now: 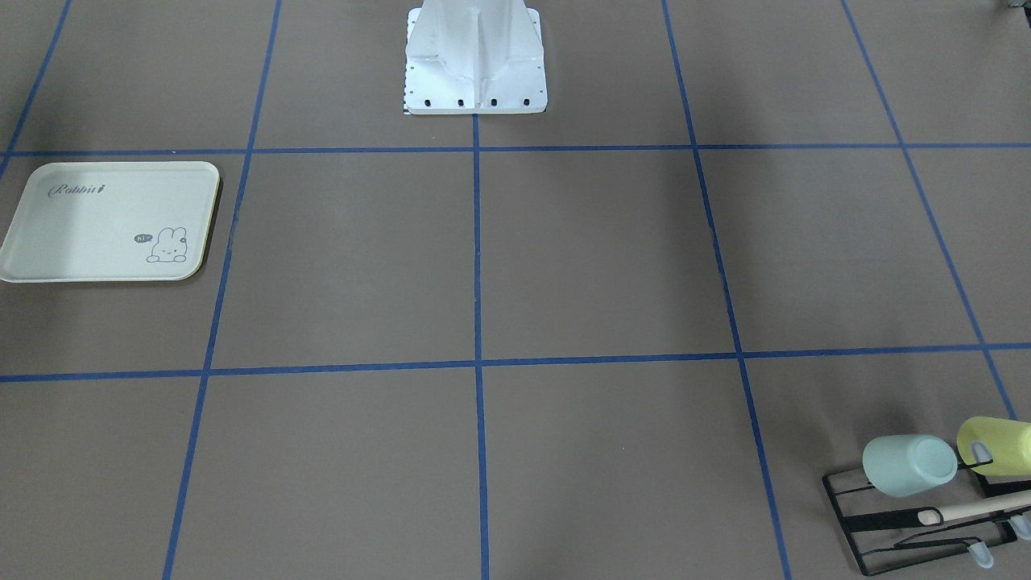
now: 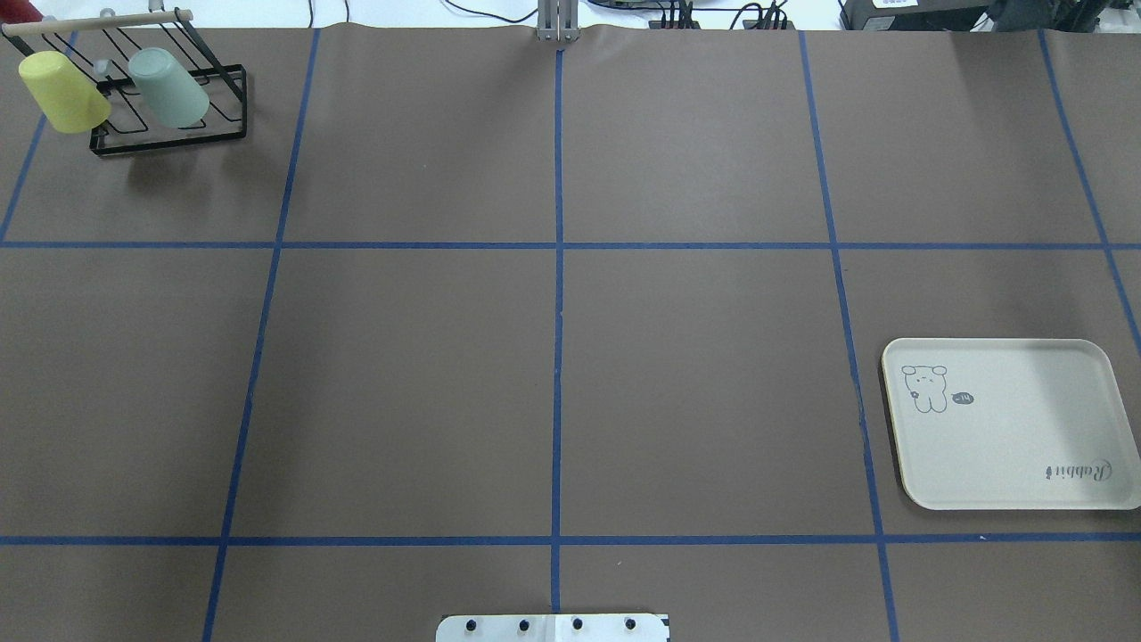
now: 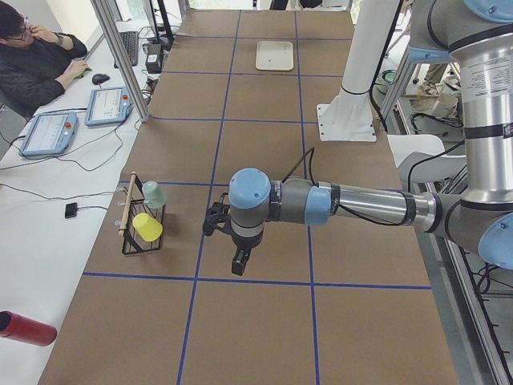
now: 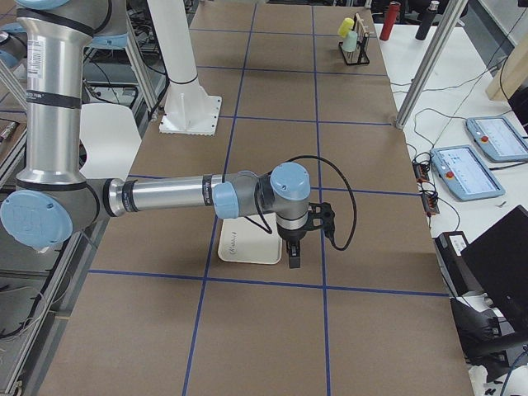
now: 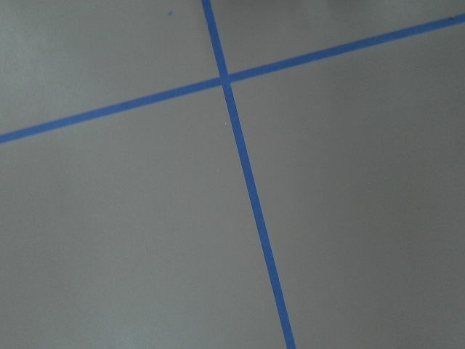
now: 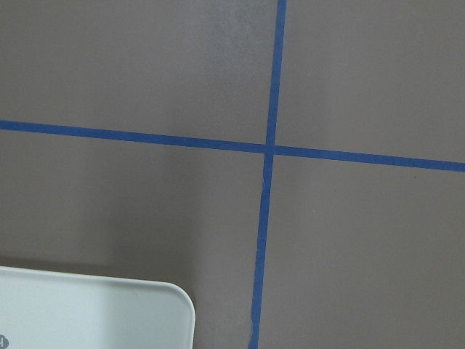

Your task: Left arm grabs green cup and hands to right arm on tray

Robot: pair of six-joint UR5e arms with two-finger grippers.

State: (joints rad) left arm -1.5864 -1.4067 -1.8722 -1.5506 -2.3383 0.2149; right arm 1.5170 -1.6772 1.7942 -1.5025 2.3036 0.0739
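Observation:
The pale green cup (image 1: pixel 906 466) hangs tilted on the black wire rack (image 1: pixel 886 524) beside a yellow cup (image 1: pixel 995 445); it also shows in the overhead view (image 2: pixel 169 87) and the left side view (image 3: pixel 153 193). The cream tray (image 2: pixel 1025 446) lies bare at the table's other end (image 1: pixel 97 234). My left gripper (image 3: pixel 239 263) hangs above the table, to the right of the rack in the left side view; I cannot tell if it is open. My right gripper (image 4: pixel 294 260) hangs by the tray's edge (image 4: pixel 247 246); I cannot tell its state.
The robot's white base (image 1: pixel 475 72) stands at mid table edge. Blue tape lines grid the brown table. An operator (image 3: pixel 32 64) sits beside tablets (image 3: pixel 48 132) on the side desk. A red bottle (image 3: pixel 24 329) lies there too.

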